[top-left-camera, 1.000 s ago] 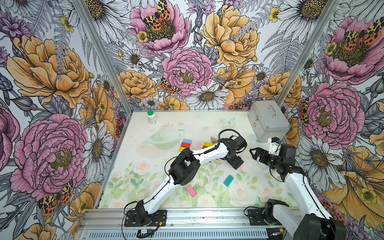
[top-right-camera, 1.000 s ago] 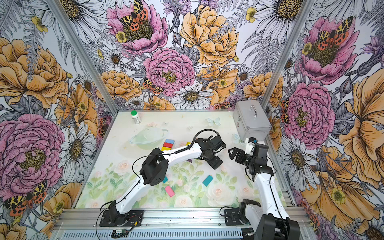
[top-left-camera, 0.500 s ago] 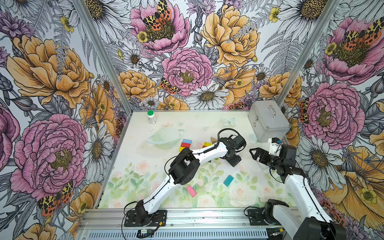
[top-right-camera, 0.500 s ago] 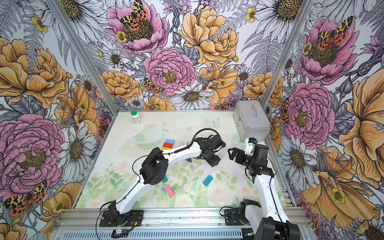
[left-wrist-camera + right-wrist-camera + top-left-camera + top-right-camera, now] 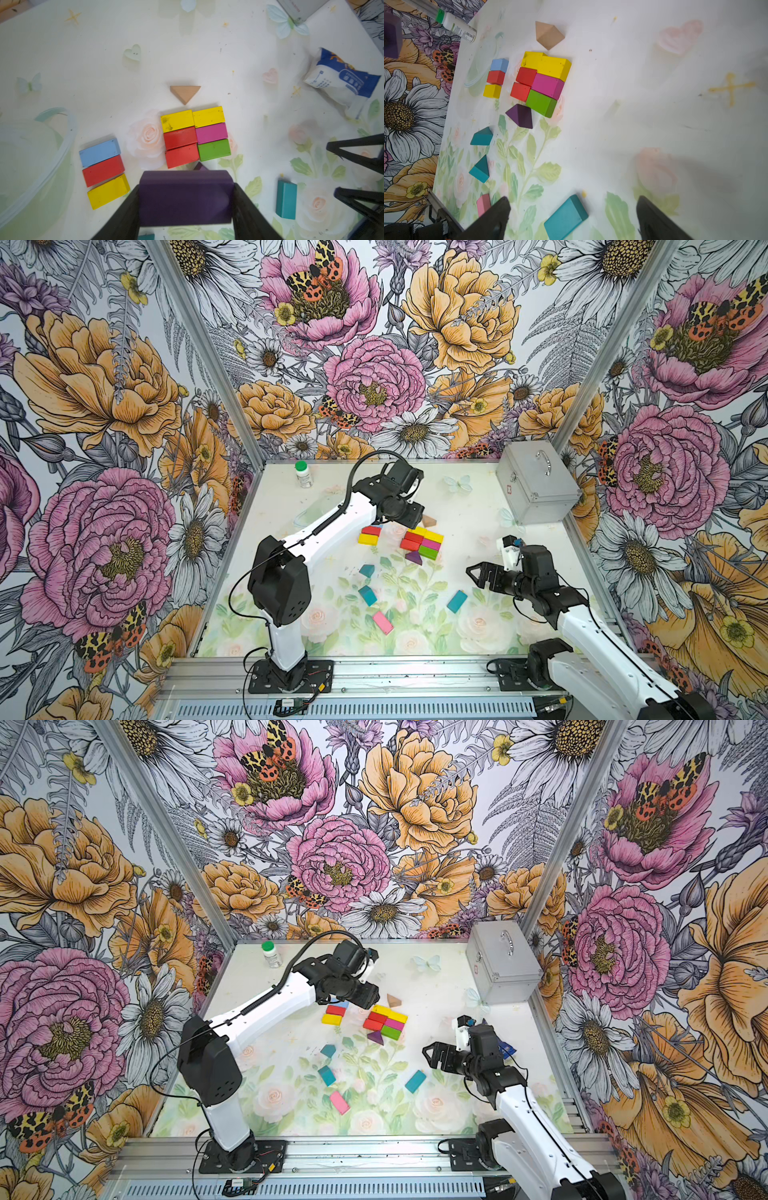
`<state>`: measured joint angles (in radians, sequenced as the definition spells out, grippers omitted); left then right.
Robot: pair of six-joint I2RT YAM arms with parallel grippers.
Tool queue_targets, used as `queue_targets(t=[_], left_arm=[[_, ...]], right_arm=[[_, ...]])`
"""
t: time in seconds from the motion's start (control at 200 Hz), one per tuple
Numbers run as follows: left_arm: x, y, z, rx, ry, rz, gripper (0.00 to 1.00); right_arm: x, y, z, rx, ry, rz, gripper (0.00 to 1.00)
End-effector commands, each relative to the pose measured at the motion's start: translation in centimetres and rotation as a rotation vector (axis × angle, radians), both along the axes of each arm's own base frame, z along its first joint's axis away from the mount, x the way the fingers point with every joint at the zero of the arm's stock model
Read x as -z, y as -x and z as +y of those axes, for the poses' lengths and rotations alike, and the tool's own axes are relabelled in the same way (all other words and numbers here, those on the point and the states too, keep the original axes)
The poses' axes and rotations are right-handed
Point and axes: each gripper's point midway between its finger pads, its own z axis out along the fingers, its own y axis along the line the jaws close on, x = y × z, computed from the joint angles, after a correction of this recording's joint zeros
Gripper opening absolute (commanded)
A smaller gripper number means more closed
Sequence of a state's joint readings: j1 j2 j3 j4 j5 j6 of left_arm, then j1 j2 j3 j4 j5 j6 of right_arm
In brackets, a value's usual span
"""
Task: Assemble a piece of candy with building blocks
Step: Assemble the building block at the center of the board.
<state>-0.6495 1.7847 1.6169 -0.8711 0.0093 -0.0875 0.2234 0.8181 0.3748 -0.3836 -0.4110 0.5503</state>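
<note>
My left gripper (image 5: 185, 193) is shut on a dark purple brick (image 5: 185, 197) and holds it above the table, just short of the joined cluster of yellow, red, magenta and green bricks (image 5: 422, 543). In both top views the left gripper (image 5: 409, 516) hides its brick. A tan triangle (image 5: 185, 93) lies beyond the cluster and a purple triangle (image 5: 520, 116) before it. A light blue, red and yellow row (image 5: 102, 172) sits beside them. My right gripper (image 5: 573, 199) hangs open over a teal brick (image 5: 564, 218).
Two teal triangles (image 5: 366, 570) (image 5: 368, 595) and a pink brick (image 5: 382, 622) lie nearer the front. A silver case (image 5: 536, 485) stands back right, a green-capped bottle (image 5: 303, 474) back left, a clear bowl (image 5: 31, 155) under the left arm, a snack packet (image 5: 342, 81) by the right wall.
The left gripper has closed on the purple brick and carried it left and toward the back, up to the cluster. The right arm has moved left and toward the front.
</note>
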Motion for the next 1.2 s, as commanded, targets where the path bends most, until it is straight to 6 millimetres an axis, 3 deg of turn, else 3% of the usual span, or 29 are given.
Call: queue_targets(t=[0.0,0.075,0.145,0.265,0.385,0.555,0.575,0.676,0.901,1.041,1.196], left_arm=[[1.5,-0.7,5.0,-0.142,-0.040,0.018,0.43],[1.7,-1.6,8.1,-0.231,-0.082,0.000,0.45],[2.2,-2.3,9.7,-0.282,-0.086,0.012,0.46],[3.7,-2.7,10.5,-0.318,-0.064,0.056,0.47],[5.3,-3.7,11.5,-0.357,-0.017,0.105,0.47],[6.0,-5.3,13.4,-0.404,-0.028,0.104,0.46],[7.4,-5.3,13.6,-0.407,-0.049,0.132,0.46],[8.5,-5.6,14.6,-0.424,-0.074,0.149,0.46],[10.8,-7.2,15.7,-0.432,-0.121,0.171,0.46],[12.1,-8.7,16.2,-0.443,-0.116,0.191,0.46],[13.2,-10.3,16.5,-0.437,-0.111,0.200,0.46]], right_arm=[[0.3,0.5,-0.2,0.051,0.036,0.018,0.95],[0.3,1.2,0.2,0.035,0.055,0.029,0.95],[0.6,1.8,0.6,0.017,0.082,0.043,0.94],[0.9,2.7,1.4,-0.026,0.133,0.038,0.94],[-0.3,2.0,2.6,-0.082,0.197,-0.024,0.94],[-3.9,-0.3,7.1,-0.254,0.225,-0.208,0.96],[-4.4,-0.6,7.8,-0.278,0.218,-0.230,0.96],[-6.5,-1.9,11.4,-0.399,0.199,-0.332,0.97],[-8.3,-4.2,17.8,-0.581,0.147,-0.458,0.98],[-9.1,-4.5,20.2,-0.633,0.053,-0.496,0.98],[-9.1,-4.0,21.1,-0.659,0.029,-0.510,0.98]])
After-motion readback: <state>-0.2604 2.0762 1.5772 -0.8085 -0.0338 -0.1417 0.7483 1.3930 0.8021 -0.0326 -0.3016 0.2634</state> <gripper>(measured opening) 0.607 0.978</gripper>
